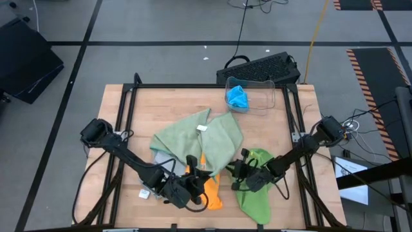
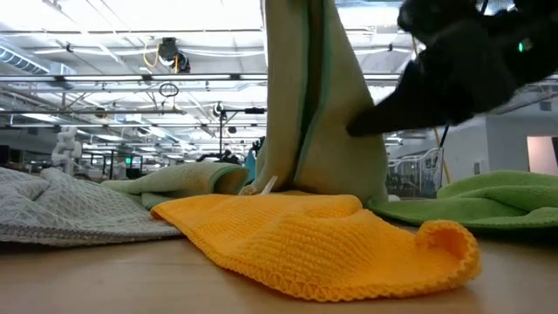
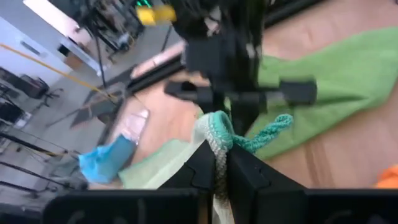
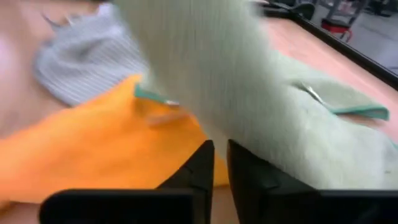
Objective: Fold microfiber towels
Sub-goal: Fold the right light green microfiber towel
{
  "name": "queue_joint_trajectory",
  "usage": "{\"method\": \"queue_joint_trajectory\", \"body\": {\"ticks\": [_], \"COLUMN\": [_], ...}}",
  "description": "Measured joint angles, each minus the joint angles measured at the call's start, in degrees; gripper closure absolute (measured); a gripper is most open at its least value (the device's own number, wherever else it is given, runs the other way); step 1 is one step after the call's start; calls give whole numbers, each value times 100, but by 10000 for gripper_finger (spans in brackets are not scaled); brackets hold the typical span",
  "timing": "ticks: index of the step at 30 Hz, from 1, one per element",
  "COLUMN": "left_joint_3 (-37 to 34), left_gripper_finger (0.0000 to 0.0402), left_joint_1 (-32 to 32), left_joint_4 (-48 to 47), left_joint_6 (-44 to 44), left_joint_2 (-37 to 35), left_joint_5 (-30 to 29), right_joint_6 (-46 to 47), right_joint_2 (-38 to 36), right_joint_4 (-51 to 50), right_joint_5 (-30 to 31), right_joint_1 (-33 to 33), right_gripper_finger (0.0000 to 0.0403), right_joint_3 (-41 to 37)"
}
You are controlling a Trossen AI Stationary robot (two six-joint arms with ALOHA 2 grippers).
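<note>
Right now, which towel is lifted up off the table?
The sage green towel. The left gripper pinches its edge, so it hangs up, while the orange towel, grey towel and lime green towel lie flat.

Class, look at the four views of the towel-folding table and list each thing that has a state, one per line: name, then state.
Sage green towel: partly lifted, a corner pinched in the left gripper
Orange towel: lying crumpled, unfolded
Lime green towel: lying crumpled
Grey towel: lying flat, partly covered
Blue towel: bunched in the clear bin
Right gripper: fingers nearly shut, beside the sage green towel
</note>
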Motion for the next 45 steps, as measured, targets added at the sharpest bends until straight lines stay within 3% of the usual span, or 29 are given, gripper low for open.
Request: {"method": "queue_joint_trajectory", "body": {"ticks": [3, 7, 13, 18, 23, 28, 31, 35, 41, 45], "left_joint_3": [0, 0, -4, -4, -4, -4, -4, -4, -4, -2], "left_gripper_finger": [371, 371, 371, 371, 371, 371, 371, 371, 371, 371], "left_joint_1": [112, 341, 687, 643, 431, 163, 8, -149, -243, -282], "left_joint_4": [-46, -79, -146, 145, 548, 748, 778, 611, 221, -81], "left_joint_6": [-260, -555, -1301, -1424, -1246, -1043, -854, -697, -754, -872], "left_joint_2": [0, -1, 48, 46, 48, 48, 48, 48, -20, -178], "left_joint_5": [281, 695, 1627, 2029, 2233, 2204, 1938, 1291, 426, -292], "right_joint_6": [137, -430, -686, -778, -682, -694, -1026, -1341, -489, 371], "right_joint_2": [-96, -104, -103, -103, -103, -103, -238, -694, -1483, -1712], "right_joint_4": [539, 1430, 1472, 1278, 567, 172, 146, -287, -2063, -3079], "right_joint_5": [-13, -138, 1010, 875, 1216, 1326, 1005, 65, -1304, -1495], "right_joint_1": [41, 164, 338, 182, 66, 42, 40, 40, 83, 226], "right_gripper_finger": [331, 282, 200, 166, 192, 261, 320, 391, 378, 376], "right_joint_3": [1, 4, 4, 10, 10, 10, 8, 8, 8, 8]}}
